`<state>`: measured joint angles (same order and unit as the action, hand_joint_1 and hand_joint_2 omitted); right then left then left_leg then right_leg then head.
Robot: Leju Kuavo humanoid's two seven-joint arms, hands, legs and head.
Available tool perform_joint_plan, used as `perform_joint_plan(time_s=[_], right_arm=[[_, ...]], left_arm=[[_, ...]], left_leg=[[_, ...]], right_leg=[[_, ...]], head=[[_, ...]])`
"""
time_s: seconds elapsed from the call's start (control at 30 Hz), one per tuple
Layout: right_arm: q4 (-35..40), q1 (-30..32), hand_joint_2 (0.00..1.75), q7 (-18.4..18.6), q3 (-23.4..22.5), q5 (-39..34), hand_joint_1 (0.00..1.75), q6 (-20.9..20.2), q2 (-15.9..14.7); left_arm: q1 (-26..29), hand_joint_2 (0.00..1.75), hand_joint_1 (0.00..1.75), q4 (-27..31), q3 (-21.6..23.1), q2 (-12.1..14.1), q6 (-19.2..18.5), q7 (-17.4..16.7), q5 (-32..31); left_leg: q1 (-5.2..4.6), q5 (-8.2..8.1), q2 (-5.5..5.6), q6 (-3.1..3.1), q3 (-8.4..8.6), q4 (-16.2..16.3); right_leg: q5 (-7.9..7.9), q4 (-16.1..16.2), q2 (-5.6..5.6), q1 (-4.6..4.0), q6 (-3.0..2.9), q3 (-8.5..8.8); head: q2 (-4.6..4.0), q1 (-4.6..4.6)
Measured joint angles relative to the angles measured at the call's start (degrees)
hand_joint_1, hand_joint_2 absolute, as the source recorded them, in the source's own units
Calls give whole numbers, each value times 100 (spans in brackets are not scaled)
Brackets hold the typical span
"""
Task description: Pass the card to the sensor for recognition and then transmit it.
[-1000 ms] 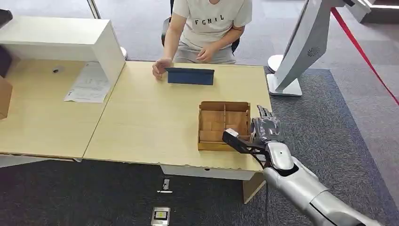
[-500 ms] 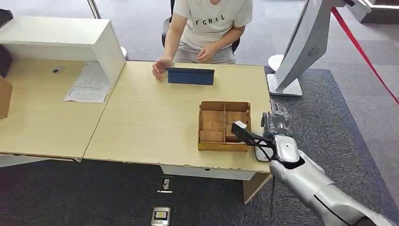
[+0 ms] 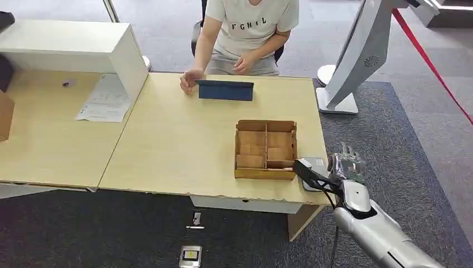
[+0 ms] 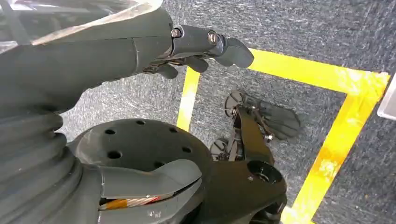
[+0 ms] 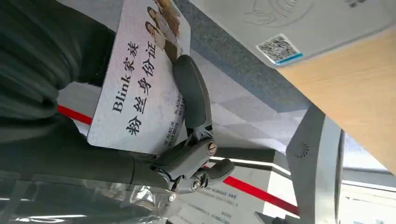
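Note:
My right hand (image 3: 347,167) hovers just off the table's right front corner, beside the grey sensor pad (image 3: 319,163) lying at that edge. In the right wrist view it holds a white card (image 5: 140,93) printed with Chinese text and small photos, with a dark finger (image 5: 191,93) pressed across its face. The sensor pad (image 5: 303,18), with a QR sticker on it, lies a little beyond the card on the wooden table (image 5: 355,93). My left hand (image 4: 187,46) hangs at my side over the carpet, fingers loose and holding nothing.
A divided wooden box (image 3: 266,148) stands on the table just left of the sensor. A person (image 3: 251,28) sits at the far side behind a blue tablet case (image 3: 225,90). A white kiosk stand (image 3: 357,56) rises at the right; a paper sheet (image 3: 106,97) lies at the left.
My right hand has moved rightward and toward me, from over the box's near right corner to just past the table's edge beside the sensor pad.

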<state>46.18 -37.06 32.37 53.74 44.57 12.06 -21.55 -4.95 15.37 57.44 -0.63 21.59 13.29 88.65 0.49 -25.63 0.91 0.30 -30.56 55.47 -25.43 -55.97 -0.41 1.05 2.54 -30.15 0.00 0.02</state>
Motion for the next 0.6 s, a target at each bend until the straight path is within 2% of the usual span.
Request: perform_joint_plan(time_s=[0.2, 0.6], right_arm=[[216, 191, 175, -140, -131, 334, 175, -68, -48], [715, 244, 175, -260, -170, 662, 175, -326, -30]], left_arm=[[-6, 175, 0, -4, 0, 37, 9, -100, -2], [-7, 175, 0, -4, 0, 39, 7, -76, 17]], left_leg=[[0, 0, -3, 0, 1, 0], [0, 0, -2, 0, 1, 0]], right_leg=[[0, -1, 0, 0, 0, 0], [0, -1, 0, 0, 0, 0]], head=[[0, -2], [0, -2]])
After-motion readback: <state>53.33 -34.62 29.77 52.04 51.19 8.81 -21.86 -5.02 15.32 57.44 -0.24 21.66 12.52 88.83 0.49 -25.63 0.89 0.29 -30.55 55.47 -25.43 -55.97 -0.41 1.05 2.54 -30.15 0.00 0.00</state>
